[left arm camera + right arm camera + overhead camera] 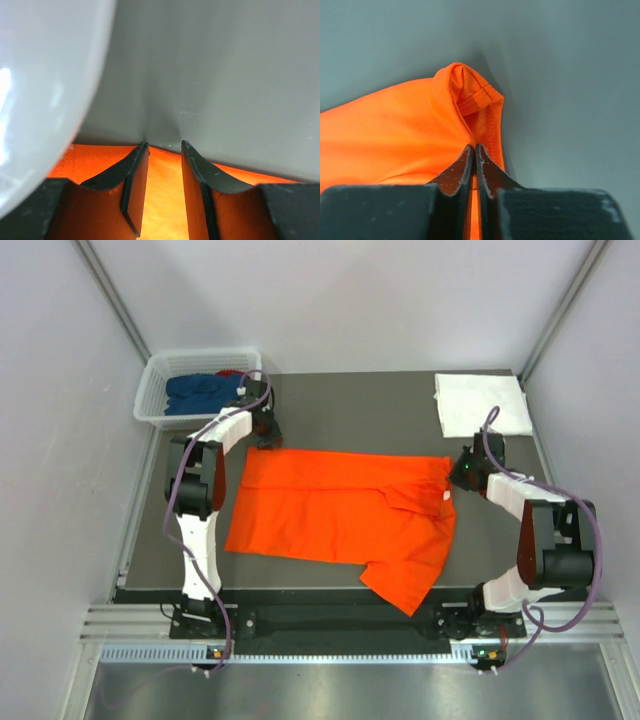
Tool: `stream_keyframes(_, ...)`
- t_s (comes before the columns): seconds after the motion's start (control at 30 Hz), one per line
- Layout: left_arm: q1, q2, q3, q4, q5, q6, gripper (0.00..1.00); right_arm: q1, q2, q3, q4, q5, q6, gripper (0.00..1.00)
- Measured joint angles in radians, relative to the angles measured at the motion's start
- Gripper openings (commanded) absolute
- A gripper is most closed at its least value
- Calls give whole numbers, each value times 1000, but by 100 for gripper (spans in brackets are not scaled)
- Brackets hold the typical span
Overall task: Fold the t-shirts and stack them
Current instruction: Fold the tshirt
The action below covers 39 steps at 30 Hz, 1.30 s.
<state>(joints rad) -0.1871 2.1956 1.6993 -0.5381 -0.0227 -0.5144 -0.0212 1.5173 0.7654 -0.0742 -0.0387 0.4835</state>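
An orange t-shirt (340, 510) lies spread flat across the dark table, with one sleeve hanging toward the front edge. My left gripper (262, 440) is at the shirt's far left corner. In the left wrist view it (164, 145) is open, its fingers (135, 170) straddling the orange fabric (160, 200) at the shirt's edge. My right gripper (455, 478) is at the shirt's far right corner. In the right wrist view it (474, 146) is shut on a fold of the orange shirt (410, 135) next to the hem.
A white basket (160, 365) with blue clothing (200, 392) stands at the back left, just behind the left gripper. A folded white shirt (480, 403) lies at the back right corner. Grey walls close in both sides.
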Motion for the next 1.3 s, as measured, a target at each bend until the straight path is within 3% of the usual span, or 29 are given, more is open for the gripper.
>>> stream_keyframes(0.07, 0, 0, 0, 0, 2, 0, 39, 0, 0, 0, 2, 3, 6, 12)
stream_keyframes(0.1, 0, 0, 0, 0, 5, 0, 39, 0, 0, 0, 2, 1, 8, 22)
stream_keyframes(0.2, 1, -1, 0, 1, 11, 3, 40, -9, 0, 10, -9, -8, -5, 40)
stream_keyframes(0.4, 4, -6, 0, -5, 30, 12, 41, -65, 6, 110, -48, -65, -48, 48)
stream_keyframes(0.57, 6, -15, 0, -28, 55, 20, 41, -84, 84, 253, -70, -149, -90, 38)
stream_keyframes(0.97, -19, -77, -32, 8, 121, 31, 41, -68, 219, 357, -212, -183, -128, 34)
stream_keyframes(1.13, -32, -76, -57, 16, 131, 31, 41, -64, 232, 357, -216, -163, -121, 19)
stream_keyframes(1.17, -33, -76, -60, 16, 130, 30, 40, -64, 234, 357, -211, -160, -117, 9)
stream_keyframes(1.23, -32, -74, -67, 16, 128, 30, 40, -64, 237, 356, -199, -150, -111, 0)
stream_keyframes(1.3, -32, -65, -68, 15, 109, 29, 40, -64, 238, 353, -193, -138, -101, 0)
